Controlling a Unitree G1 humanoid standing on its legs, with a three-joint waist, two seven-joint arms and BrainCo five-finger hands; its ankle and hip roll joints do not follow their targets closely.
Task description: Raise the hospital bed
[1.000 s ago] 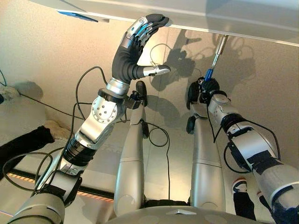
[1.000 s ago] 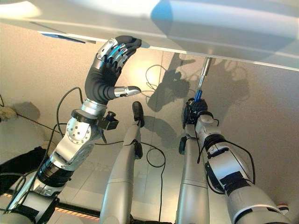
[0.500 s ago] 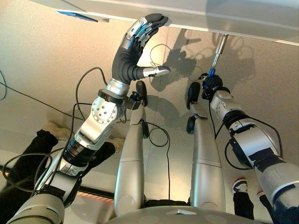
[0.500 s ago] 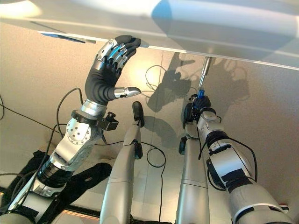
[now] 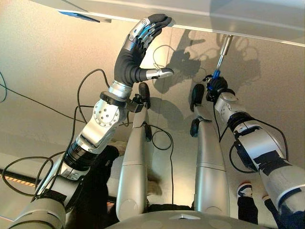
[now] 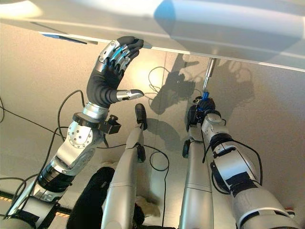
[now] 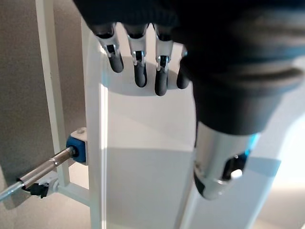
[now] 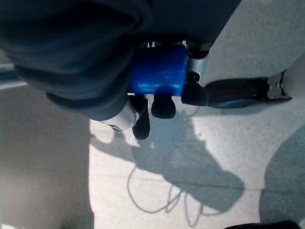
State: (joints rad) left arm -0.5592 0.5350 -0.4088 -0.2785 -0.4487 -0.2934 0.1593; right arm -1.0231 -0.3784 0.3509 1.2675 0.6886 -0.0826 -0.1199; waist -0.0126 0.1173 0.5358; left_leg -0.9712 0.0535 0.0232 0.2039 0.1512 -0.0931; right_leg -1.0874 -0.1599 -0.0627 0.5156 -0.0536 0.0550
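Two hands reach up toward the white bed board [image 5: 228, 19] that spans the top of the frame in the eye views. We see the left hand [image 5: 138, 45] at upper centre-left, its fingers [image 7: 138, 62] straight and spread, dark tips laid against the lower edge of the board, thumb standing apart to the right. In its wrist view the same fingertips rest on the pale panel, beside a white frame rail [image 7: 52, 95]. At upper right of centre a metal crank rod [image 5: 223, 50] slants down from the board to a blue crank handle [image 5: 215, 74]. We see the right hand [image 5: 214, 88] closed around that handle; its wrist view shows the blue grip [image 8: 157, 71] enclosed by the curled dark-tipped fingers. A person's dark trouser leg and shoe [image 5: 245, 198] appear at lower right, on the beige floor [image 5: 38, 62].
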